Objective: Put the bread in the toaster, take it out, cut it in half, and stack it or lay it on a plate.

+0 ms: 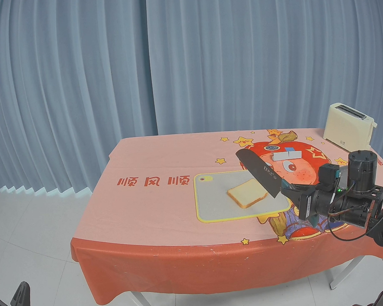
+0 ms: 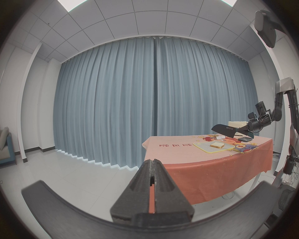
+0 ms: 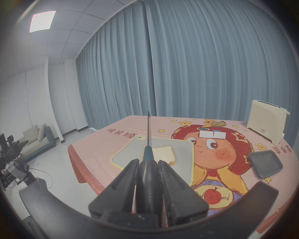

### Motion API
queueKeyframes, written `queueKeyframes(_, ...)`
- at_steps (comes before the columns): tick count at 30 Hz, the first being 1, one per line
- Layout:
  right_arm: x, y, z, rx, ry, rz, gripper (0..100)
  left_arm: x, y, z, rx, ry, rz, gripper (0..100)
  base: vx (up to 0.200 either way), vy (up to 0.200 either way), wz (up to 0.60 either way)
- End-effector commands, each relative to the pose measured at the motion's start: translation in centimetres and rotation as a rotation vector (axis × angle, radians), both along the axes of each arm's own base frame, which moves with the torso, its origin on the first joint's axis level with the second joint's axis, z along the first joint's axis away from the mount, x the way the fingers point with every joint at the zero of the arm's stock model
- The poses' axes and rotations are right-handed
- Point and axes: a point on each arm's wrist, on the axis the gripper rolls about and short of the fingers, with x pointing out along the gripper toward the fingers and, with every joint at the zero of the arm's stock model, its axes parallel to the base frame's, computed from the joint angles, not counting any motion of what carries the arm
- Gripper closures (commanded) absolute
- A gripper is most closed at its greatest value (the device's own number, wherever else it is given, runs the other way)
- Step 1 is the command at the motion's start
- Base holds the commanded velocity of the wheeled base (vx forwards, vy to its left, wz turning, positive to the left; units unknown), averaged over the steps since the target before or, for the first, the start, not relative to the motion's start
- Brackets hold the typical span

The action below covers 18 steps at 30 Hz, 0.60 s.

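A slice of bread (image 1: 247, 193) lies flat on the grey, yellow-rimmed cutting board (image 1: 211, 201) in the middle of the table. My right gripper (image 1: 291, 191) is shut on the handle of a black knife (image 1: 260, 172), whose blade hangs in the air above the bread's right edge, pointing back and left. In the right wrist view the knife (image 3: 149, 130) runs edge-on over the bread (image 3: 163, 154). The cream toaster (image 1: 348, 127) stands at the table's back right corner. My left gripper (image 2: 151, 194) is shut, low and well left of the table, holding nothing.
A dark square tray (image 3: 265, 163) lies on the cloth to the right of the board. A small white and blue block (image 1: 287, 155) sits behind the board. The pink tablecloth (image 1: 151, 205) left of the board is bare. Curtains hang behind.
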Motion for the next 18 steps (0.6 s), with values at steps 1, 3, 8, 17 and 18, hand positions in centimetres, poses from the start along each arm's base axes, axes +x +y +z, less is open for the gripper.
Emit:
queueKeyframes(1,0.01,-0.02,0.25,0.003,-0.017,-0.005,100,0.01,0.0,-0.53,0.001,0.002,0.0,100,0.0,0.0,0.0)
queueKeyframes(3,0.12,-0.1,0.55,0.004,-0.063,-0.02,100,0.01,0.0,-0.53,-0.001,0.002,0.0,100,0.0,0.0,0.0)
queueKeyframes(8,0.1,-0.25,0.82,0.017,-0.117,-0.028,100,0.01,0.0,-0.5,0.004,-0.001,-0.002,100,0.0,0.0,0.0)
queueKeyframes(17,0.08,-0.44,0.65,0.016,-0.108,-0.035,100,0.02,-0.01,-0.48,0.004,-0.001,-0.003,100,0.0,0.0,0.0)
queueKeyframes(18,0.04,-0.32,0.66,0.023,-0.106,-0.033,100,0.01,-0.01,-0.48,0.009,-0.003,-0.006,100,0.0,0.0,0.0)
